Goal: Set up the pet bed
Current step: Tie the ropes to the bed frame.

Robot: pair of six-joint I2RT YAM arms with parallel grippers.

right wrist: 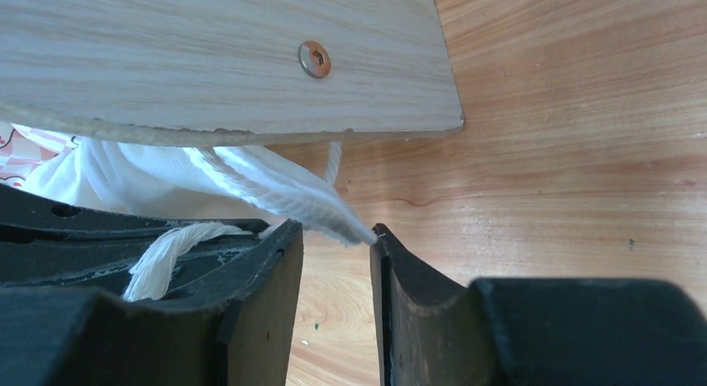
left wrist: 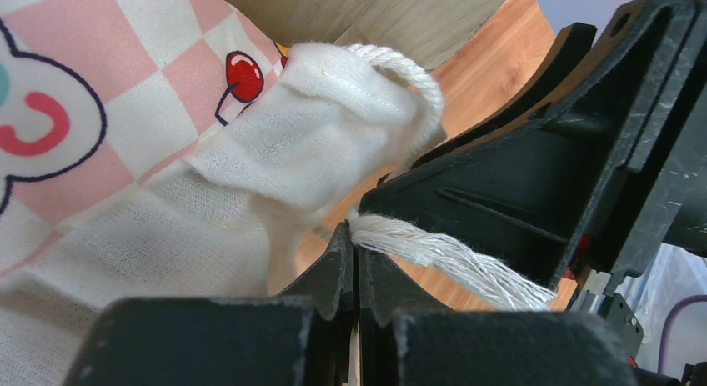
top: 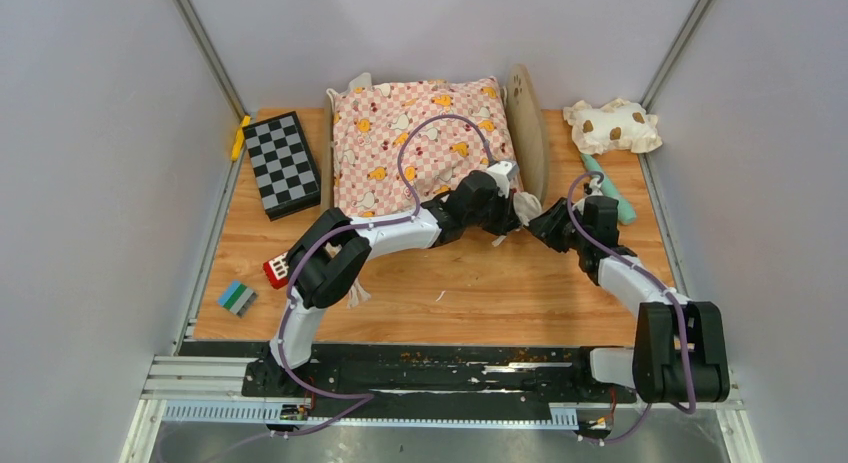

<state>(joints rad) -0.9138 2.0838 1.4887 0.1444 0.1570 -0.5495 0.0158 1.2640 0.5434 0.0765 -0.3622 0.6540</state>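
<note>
The pet bed [top: 527,123] stands at the back of the table [top: 480,293], its headboard to the right. The pink checked cushion [top: 420,143] lies on top of it. Both arms meet at the near right corner of the bed.

**Grip state**
- The left gripper [left wrist: 354,236] has its jaws fully closed on a frayed white cord [left wrist: 450,261] that runs from the cushion's corner.
- The right gripper [right wrist: 338,228] has its jaws apart and holds nothing. The tip of a second white strand [right wrist: 283,190] touches the inner edge of one finger only.

**Hazards, as I judge them**
1. Missed pinch. The strand sits at the very fingertip, so closing here may catch only its end or nothing.
2. Slip. The held cord is frayed and thin, and a hard pull could draw it out of the closed jaws.
3. Cushion shift. Tension on either tie pulls on the corner and could drag the cushion off the frame.
4. Contact. The two grippers sit almost touching under the wooden board, so any sideways move risks a knock against the other arm or the frame.
</note>
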